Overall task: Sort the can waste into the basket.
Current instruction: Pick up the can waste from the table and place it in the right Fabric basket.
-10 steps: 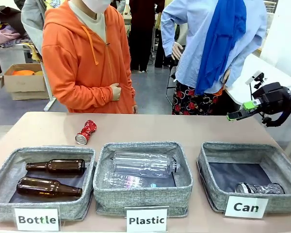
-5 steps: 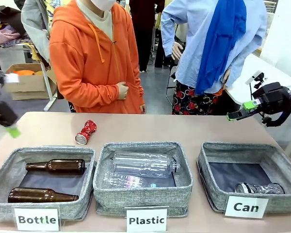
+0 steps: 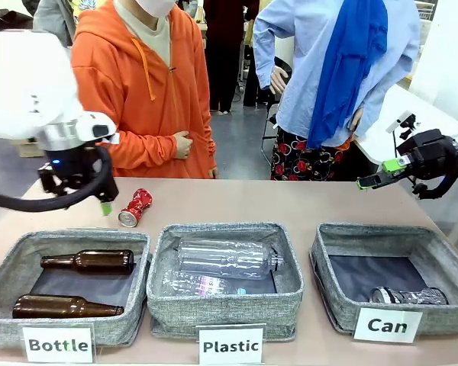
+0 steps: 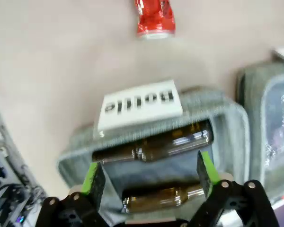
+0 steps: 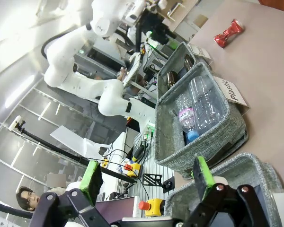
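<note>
A dented red can [image 3: 135, 207] lies on the table behind the Bottle basket, and it appears at the top of the left wrist view as the red can [image 4: 154, 19]. My left gripper [image 3: 99, 204] hangs just left of it, open and empty; its green fingers [image 4: 92, 177] frame the bottles below. A dark can [image 3: 408, 296] lies in the front of the grey basket labelled "Can" [image 3: 324, 263]. My right gripper [image 3: 378, 179] is open and empty, off the table's right edge beyond that basket. The right wrist view has the red can [image 5: 228, 33] far off.
The "Bottle" basket [image 3: 8, 278] holds two brown glass bottles, and the "Plastic" basket [image 3: 290, 290] in the middle holds clear plastic bottles. A person in an orange hoodie [image 3: 141, 91] stands at the far side. Bare table lies behind the baskets.
My left arm has swung in from the left and now hangs beside the red can. The front brown bottle slid lower in its basket. The right arm has stayed still.
</note>
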